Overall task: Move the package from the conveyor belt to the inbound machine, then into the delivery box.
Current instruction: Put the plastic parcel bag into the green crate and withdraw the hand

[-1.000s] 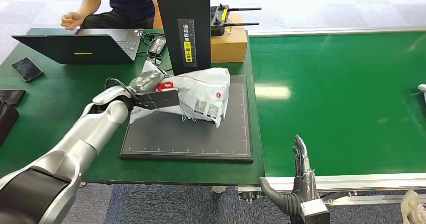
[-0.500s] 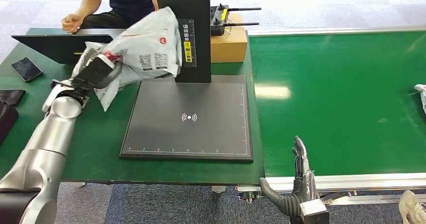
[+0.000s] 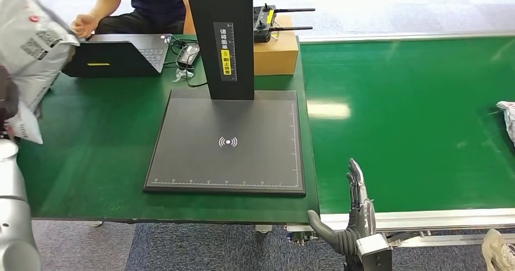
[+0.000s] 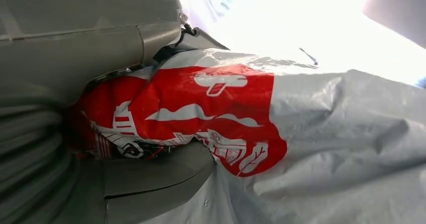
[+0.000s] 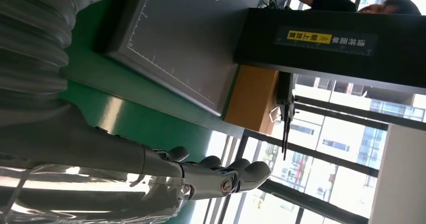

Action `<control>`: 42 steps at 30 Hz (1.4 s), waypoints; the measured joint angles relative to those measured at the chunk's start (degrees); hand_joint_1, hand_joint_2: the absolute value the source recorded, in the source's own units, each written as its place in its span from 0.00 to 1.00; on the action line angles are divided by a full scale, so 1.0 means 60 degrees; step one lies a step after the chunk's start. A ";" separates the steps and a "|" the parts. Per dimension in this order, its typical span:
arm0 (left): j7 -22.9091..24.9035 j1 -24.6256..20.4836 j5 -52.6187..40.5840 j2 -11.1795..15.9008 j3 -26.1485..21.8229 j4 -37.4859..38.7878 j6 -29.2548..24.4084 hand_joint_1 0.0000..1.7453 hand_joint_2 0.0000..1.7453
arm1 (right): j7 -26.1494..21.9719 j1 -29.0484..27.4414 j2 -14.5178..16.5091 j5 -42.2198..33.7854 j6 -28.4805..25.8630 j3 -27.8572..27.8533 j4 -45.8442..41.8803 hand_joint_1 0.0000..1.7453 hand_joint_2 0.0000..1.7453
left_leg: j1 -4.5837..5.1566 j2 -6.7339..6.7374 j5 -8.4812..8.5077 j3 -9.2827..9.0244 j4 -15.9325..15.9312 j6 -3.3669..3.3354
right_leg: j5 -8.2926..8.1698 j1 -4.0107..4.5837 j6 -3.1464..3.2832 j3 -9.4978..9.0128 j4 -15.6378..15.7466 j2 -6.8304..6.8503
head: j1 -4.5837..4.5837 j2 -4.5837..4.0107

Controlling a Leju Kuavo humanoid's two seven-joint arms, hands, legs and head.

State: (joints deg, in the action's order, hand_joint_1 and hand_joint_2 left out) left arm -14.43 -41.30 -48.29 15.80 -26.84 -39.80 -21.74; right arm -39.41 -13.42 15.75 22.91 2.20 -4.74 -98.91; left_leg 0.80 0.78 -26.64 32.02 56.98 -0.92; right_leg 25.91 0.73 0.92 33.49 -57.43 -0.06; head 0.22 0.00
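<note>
The conveyor belt [image 3: 413, 119] is the largest item: a green surface running along the right side of the head view, bordered by pale metal rails. At its far right edge lies part of a second grey parcel [image 3: 507, 114].

To the left of the belt stands a green table [image 3: 97, 155]. On it rests the inbound machine [image 3: 228, 140], a flat dark scanning pad with a wireless symbol at its centre and a ruled scale along its front edge; a black upright column [image 3: 221, 34] with a yellow label rises from its rear. The pad surface carries nothing.

The package [image 3: 33, 40], a grey plastic mailer with printed barcodes, is held in the air at the far left edge of the head view, above the table's left end and well apart from the machine. In the left wrist view its red-and-white printed panel is pressed between the thick grey thumb and the fingers of the left hand [image 4: 120, 133], which grips the bag.

Behind the machine are an open laptop [image 3: 112, 55], a cardboard box [image 3: 276, 52] with a remote controller [image 3: 267, 22] on top, and a seated person [image 3: 143, 3].

The right hand [image 3: 352, 219] is raised at the near table edge, fingers straight, close together, thumb apart, holding nothing.
</note>
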 joint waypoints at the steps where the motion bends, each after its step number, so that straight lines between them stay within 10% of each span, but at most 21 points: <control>1: 0.0269 0.0031 -0.0242 0.0096 -0.0249 0.0129 -0.0319 1.00 1.00 | 0.0018 0.0014 0.0015 0.0009 0.0013 -0.0004 -0.0002 0.00 1.00 | 0.0000 -0.0003 0.0000 0.0000 0.0000 0.0000 | 0.0001 0.0001 0.0001 0.0000 0.0000 0.0003 | -0.0001 0.0000; 8: 0.1394 0.0246 -0.1700 0.0455 -0.1217 0.0746 -0.1627 1.00 1.00 | 0.0062 0.0059 0.0092 0.0038 0.0112 -0.0011 -0.0009 0.00 1.00 | -0.0001 -0.0018 0.0000 0.0005 0.0001 0.0000 | 0.0003 0.0002 0.0004 -0.0003 0.0001 0.0016 | -0.0001 0.0000; 10: 0.1602 0.0262 -0.2014 0.0506 -0.1322 0.0890 -0.1801 0.89 1.00 | 0.0062 0.0061 0.0097 0.0037 0.0131 -0.0011 -0.0011 0.00 1.00 | 0.0000 -0.0018 0.0000 0.0004 0.0002 0.0000 | 0.0002 0.0001 0.0004 -0.0005 0.0002 0.0016 | -0.0001 0.0000; 13: 0.1732 0.0277 -0.2305 0.0556 -0.1429 0.1078 -0.1912 0.44 1.00 | 0.0062 0.0062 0.0103 0.0038 0.0135 -0.0011 -0.0015 0.00 1.00 | 0.0000 -0.0019 0.0001 0.0004 0.0004 -0.0001 | 0.0001 0.0000 0.0002 -0.0007 0.0004 0.0017 | -0.0002 0.0000; 16: 0.1638 0.0297 -0.2368 0.0565 -0.1541 0.1204 -0.1945 0.37 1.00 | 0.0062 0.0061 0.0118 0.0039 0.0123 -0.0011 -0.0017 0.00 1.00 | 0.0001 -0.0019 0.0000 0.0004 0.0005 -0.0001 | 0.0001 -0.0001 0.0002 -0.0007 0.0005 0.0017 | -0.0001 0.0000; 20: 0.1461 0.0335 -0.2330 0.0562 -0.1643 0.1333 -0.1944 0.00 1.00 | 0.0062 0.0061 0.0122 0.0039 0.0117 -0.0011 -0.0017 0.00 1.00 | 0.0001 -0.0018 0.0000 0.0004 0.0005 -0.0001 | 0.0001 -0.0001 0.0002 -0.0005 0.0006 0.0015 | -0.0001 0.0000; 33: 0.0449 0.0398 -0.1708 0.0262 -0.1910 0.1391 -0.0989 0.00 1.00 | 0.0044 0.0063 0.0122 0.0025 -0.0043 -0.0011 -0.0010 0.00 1.00 | 0.0000 -0.0018 0.0001 -0.0003 0.0005 0.0001 | -0.0001 0.0001 0.0004 -0.0007 0.0006 0.0016 | -0.0001 0.0000; 42: -0.0678 0.0581 -0.0057 -0.0507 -0.1646 0.0063 0.1391 0.00 1.00 | 0.0042 0.0056 0.0122 0.0027 -0.0053 -0.0011 -0.0010 0.00 1.00 | 0.0003 -0.0017 0.0001 -0.0003 0.0008 0.0000 | -0.0002 -0.0004 0.0003 -0.0010 0.0008 0.0015 | -0.0003 0.0000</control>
State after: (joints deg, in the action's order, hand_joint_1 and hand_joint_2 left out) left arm -18.50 -37.82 -48.63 12.76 -36.72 -39.43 -13.39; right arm -39.16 -13.09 16.48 23.08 1.88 -4.81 -98.97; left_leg 0.82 0.68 -26.63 32.00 57.03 -0.92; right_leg 25.90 0.70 0.93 33.43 -57.38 0.04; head 0.21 0.00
